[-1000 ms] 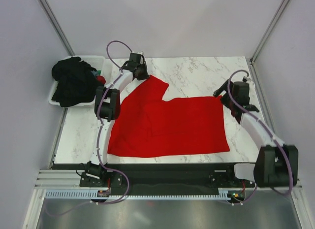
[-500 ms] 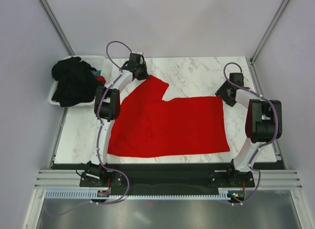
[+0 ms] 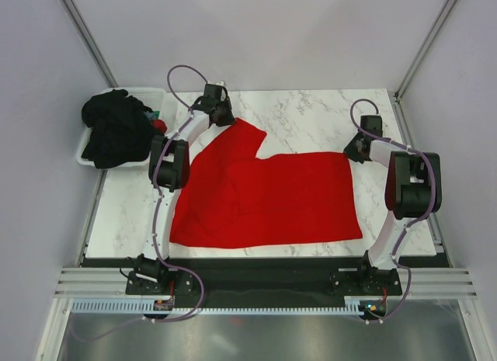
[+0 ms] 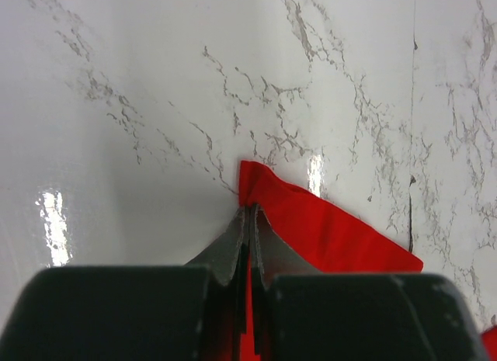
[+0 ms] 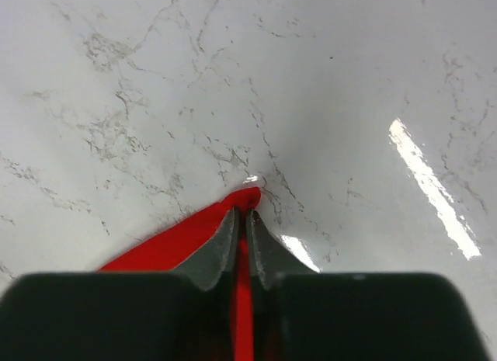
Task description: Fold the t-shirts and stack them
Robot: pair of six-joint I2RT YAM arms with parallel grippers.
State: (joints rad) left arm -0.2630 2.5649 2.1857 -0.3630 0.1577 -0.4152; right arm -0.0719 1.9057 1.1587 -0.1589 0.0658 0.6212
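A bright red t-shirt (image 3: 264, 198) lies spread flat on the marble table (image 3: 311, 112). My left gripper (image 3: 225, 116) is shut on the shirt's far left corner; the left wrist view shows its jaws (image 4: 250, 213) pinching the red t-shirt's fabric (image 4: 311, 221). At the far right corner my right gripper (image 3: 355, 151) is shut on the shirt too, with the red t-shirt's cloth (image 5: 171, 241) bunched between its tips (image 5: 241, 213). Black t-shirts (image 3: 116, 128) are heaped in the tub at the left.
A white plastic tub (image 3: 159, 97) stands on the table's far left corner, holding the black heap. Bare marble lies beyond the shirt toward the back edge. Grey walls and metal frame posts (image 3: 85, 35) enclose the table.
My right arm swung in to the shirt's far right corner and its gripper went from open to shut on the cloth. The left gripper stayed put, shut on its corner.
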